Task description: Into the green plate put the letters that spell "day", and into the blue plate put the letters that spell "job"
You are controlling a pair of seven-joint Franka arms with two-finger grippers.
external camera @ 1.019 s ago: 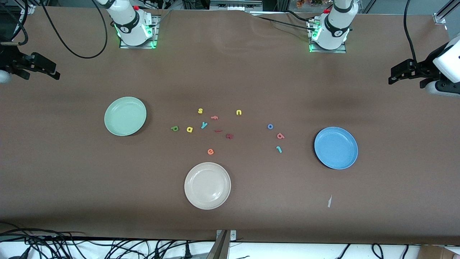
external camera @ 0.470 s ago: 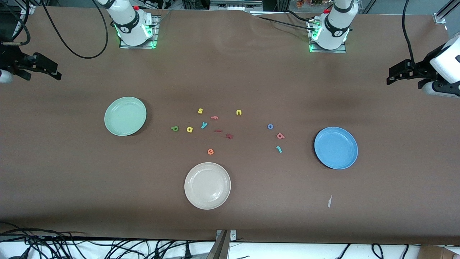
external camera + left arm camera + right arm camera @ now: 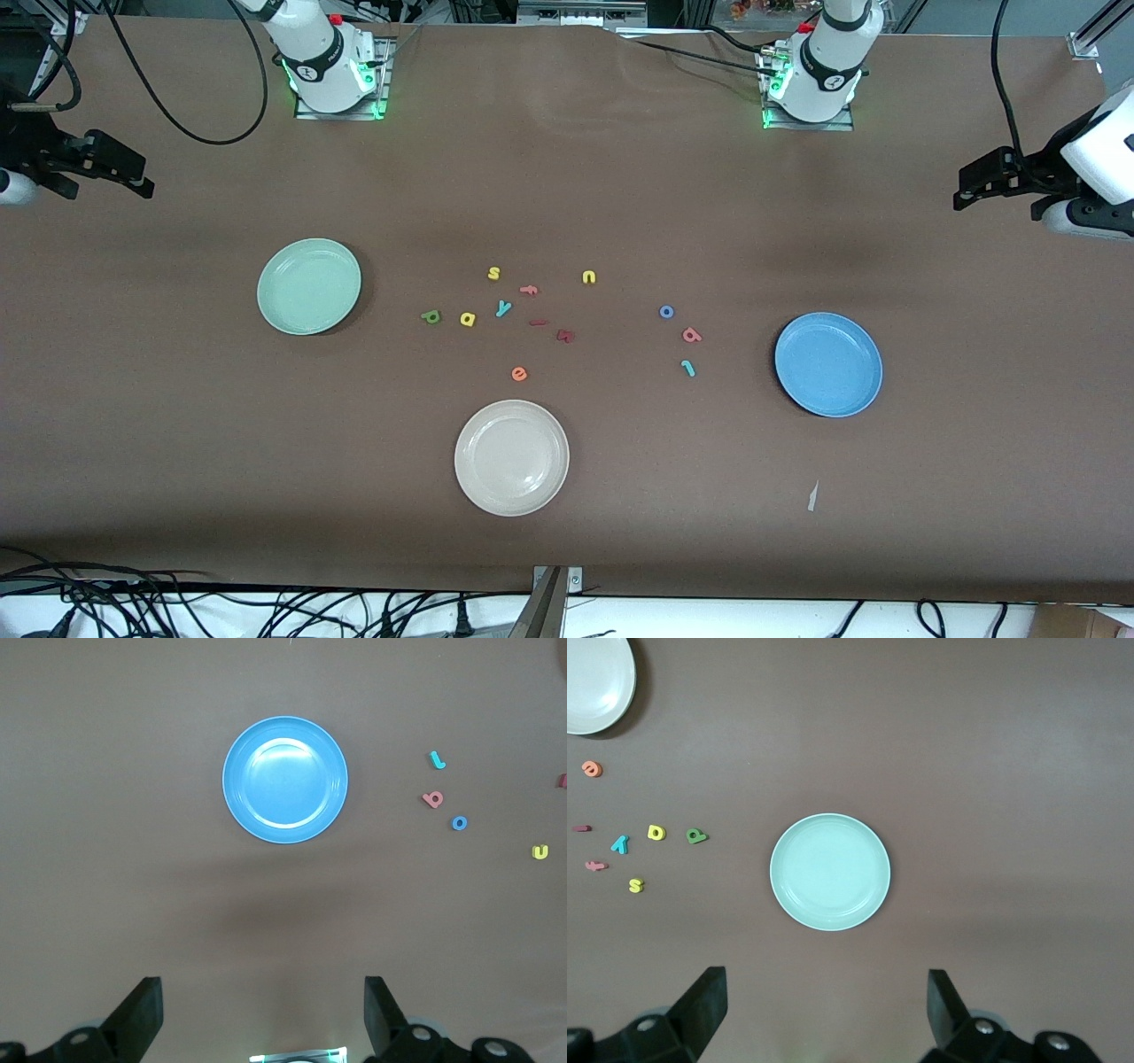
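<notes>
On the brown table point(image 3: 177, 425), the green plate point(image 3: 309, 286) sits at centre-left of the frame, the blue plate point(image 3: 828, 364) at centre-right, a cream plate point(image 3: 511, 457) lower centre. Small foam letters lie scattered between them, none on any plate.

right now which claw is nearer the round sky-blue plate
Left. The left claw hangs open at that end of the table, closer to the round sky-blue plate; the right claw hangs open at the other end.

Brown counter point(image 3: 177, 425) all over. Plates: pale mint green plate point(image 3: 308, 286), sky blue plate point(image 3: 828, 364), cream-white plate point(image 3: 511, 457). Letters: dark green d point(image 3: 431, 316), yellow a point(image 3: 467, 319), light blue y point(image 3: 503, 307), teal l point(image 3: 688, 368), blue o point(image 3: 666, 312), salmon b point(image 3: 692, 335), orange e point(image 3: 519, 374).
</notes>
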